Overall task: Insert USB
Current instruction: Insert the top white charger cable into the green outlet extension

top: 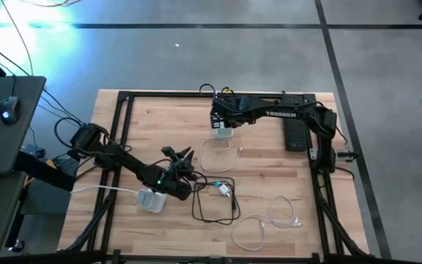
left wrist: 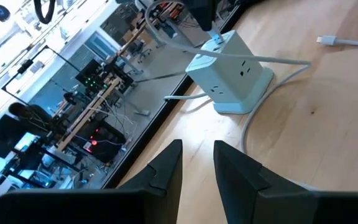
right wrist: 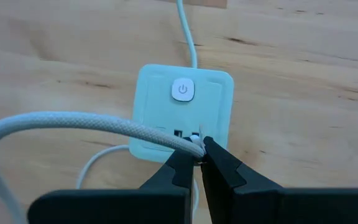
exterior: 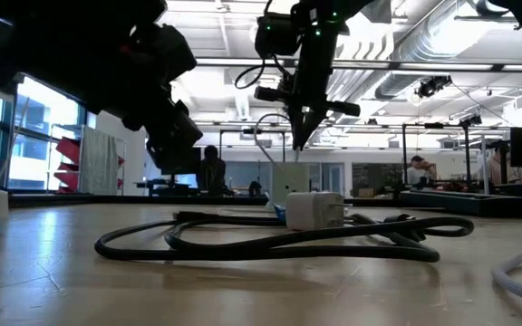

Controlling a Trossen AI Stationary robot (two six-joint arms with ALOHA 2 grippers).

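- Right hand directly above the pale-green square power cube, near the far edge of the light wooden surface — fingers pinched shut on the metal tip of the white braided USB cable.
- Key relation: plug tip right at the row of small dark USB ports on the cube's top face, just below the round power button. Ports straight beneath the hand, so insertion axis is vertical — straight down into the top face.
- Seated or just touching? Cannot tell; plug body mostly hidden by the fingertips.
- Cable trails sideways from the grip, then loops over the surface — side pull could tilt the plug off the port axis.
- Left hand near the middle of the table, well apart from the cube, by a coil of black cable and a small white charger block. Fingers narrowly parted, nothing between them. Waiting.
- Right arm clearly the nearer one; left not placed to brace the cube.
- Judgement: final alignment/push stage. Next move likely a short downward press, plug held upright.
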